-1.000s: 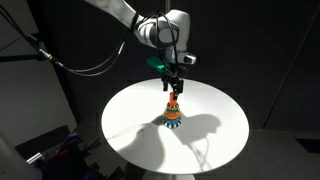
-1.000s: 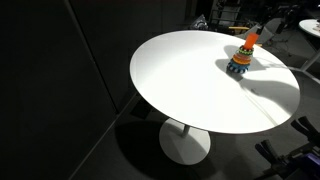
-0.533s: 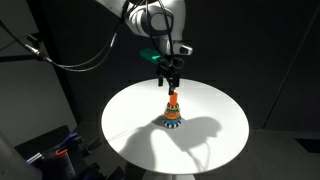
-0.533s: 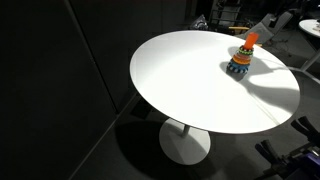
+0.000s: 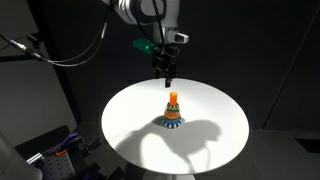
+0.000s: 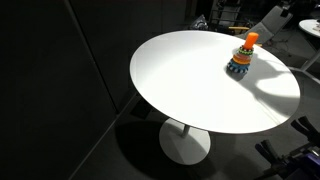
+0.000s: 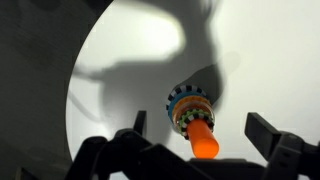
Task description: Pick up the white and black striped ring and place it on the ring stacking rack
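Note:
The ring stacking rack [image 5: 173, 113] stands upright near the middle of the round white table [image 5: 215, 140]. It also shows in an exterior view [image 6: 241, 58]. In the wrist view the white and black striped ring [image 7: 195, 121] sits around the rack, just below the orange peg [image 7: 203, 140], above the coloured rings. My gripper [image 5: 166, 79] hangs open and empty well above the peg, touching nothing. In the wrist view its two fingers [image 7: 203, 132] stand wide apart on either side of the peg.
The table [image 6: 190, 85] stands on a single pedestal in a dark room. Cables and dark equipment [image 5: 55, 150] sit beside it near the floor. The arm's shadow [image 5: 195, 130] falls across the tabletop.
My gripper has risen straight up from just over the orange peg to well above it, open throughout. The rack and its rings have not moved.

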Action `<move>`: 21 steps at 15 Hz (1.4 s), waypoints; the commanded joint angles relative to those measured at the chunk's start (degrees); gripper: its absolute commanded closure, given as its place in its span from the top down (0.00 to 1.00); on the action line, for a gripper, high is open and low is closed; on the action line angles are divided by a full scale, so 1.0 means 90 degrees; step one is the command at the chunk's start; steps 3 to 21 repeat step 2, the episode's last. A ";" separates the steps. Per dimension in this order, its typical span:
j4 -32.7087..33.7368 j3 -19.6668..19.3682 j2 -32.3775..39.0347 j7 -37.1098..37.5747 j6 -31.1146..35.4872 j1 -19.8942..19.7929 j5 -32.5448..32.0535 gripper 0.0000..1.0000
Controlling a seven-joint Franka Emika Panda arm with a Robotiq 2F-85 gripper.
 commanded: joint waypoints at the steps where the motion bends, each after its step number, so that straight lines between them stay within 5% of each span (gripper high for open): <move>1: 0.0000 0.0038 -0.0016 0.0000 -0.0013 -0.0038 -0.0004 1.00; 21: -0.0001 0.0040 -0.0006 0.0000 -0.0013 -0.0038 -0.0004 1.00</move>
